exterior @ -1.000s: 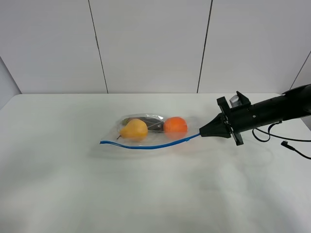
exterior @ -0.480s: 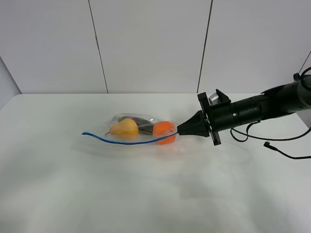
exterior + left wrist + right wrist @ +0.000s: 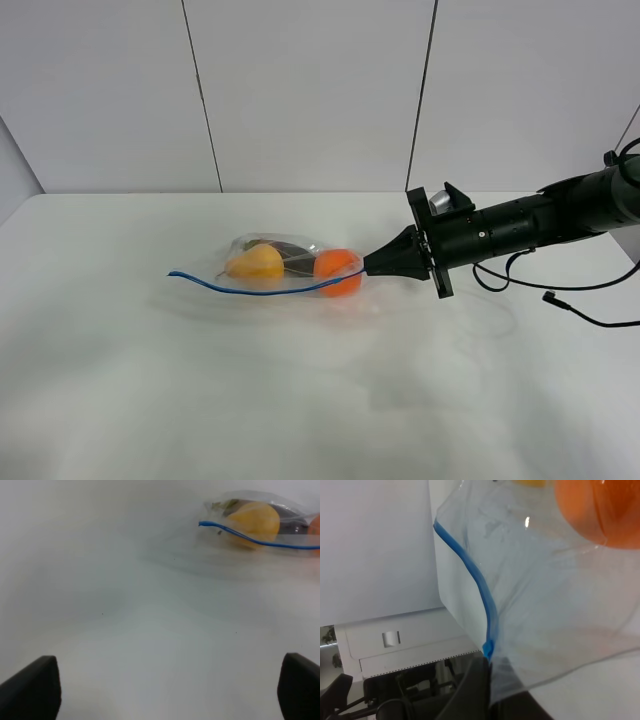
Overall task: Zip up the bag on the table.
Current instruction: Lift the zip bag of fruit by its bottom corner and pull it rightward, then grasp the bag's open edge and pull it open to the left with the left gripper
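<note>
1. The bag (image 3: 300,291) is a clear, crinkly plastic pouch lying flat on the bench (image 3: 300,410), wrapped around the orange (image 3: 336,270) and reaching well to the orange's left.
2. The left tool (image 3: 170,682) hangs over bare bench well left of the orange. Its dark, blunt fingers (image 3: 35,690) are spread wide and hold nothing.
3. The zipper strip (image 3: 260,291) is a thin blue band. It curves from a free end far left of the orange, passes in front of the fruit, and ends just right of the orange.
4. A yellow pear (image 3: 256,263), smooth and rounded, lies inside the pouch just left of the orange.
5. A dark item (image 3: 292,250) sits between the pear and the orange, a little behind them. Its shape is unclear.
6. The orange is a glossy round ball pressed against the plastic.
7. The right tool (image 3: 372,268), black and tapering to a point, sits just right of the orange. Its fingers are pinched tight on the end of the zipper strip (image 3: 487,647).
8. Black cables (image 3: 590,300) trail on the bench far right of the orange.
9. The bench is plain, white and matte.
10. Behind the orange stands a pale panelled wall (image 3: 300,90) with thin dark seams.
</note>
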`<act>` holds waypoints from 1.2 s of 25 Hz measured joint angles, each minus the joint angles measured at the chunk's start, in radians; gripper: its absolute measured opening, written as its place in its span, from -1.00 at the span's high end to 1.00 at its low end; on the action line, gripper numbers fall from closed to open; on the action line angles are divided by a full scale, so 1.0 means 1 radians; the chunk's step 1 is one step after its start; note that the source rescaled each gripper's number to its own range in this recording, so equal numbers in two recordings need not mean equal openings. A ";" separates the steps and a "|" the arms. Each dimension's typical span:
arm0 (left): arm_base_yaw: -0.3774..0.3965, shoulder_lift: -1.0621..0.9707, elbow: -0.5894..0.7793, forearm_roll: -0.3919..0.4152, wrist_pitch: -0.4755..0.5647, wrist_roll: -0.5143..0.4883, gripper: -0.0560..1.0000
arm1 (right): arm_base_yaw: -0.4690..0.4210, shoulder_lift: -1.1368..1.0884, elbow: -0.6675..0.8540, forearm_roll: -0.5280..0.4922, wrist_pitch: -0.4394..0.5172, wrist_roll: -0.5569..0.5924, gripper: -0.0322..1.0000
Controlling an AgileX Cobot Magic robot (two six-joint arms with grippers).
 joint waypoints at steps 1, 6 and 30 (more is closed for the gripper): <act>0.000 0.000 0.000 0.000 -0.002 0.000 -1.00 | 0.000 0.000 0.000 0.000 0.000 0.000 0.93; 0.000 0.039 -0.044 -0.003 -0.022 0.000 -1.00 | 0.000 0.000 0.000 0.000 0.000 0.000 0.93; 0.000 1.219 -0.552 -0.277 -0.445 0.895 -1.00 | 0.000 0.000 0.000 0.004 0.000 0.000 0.93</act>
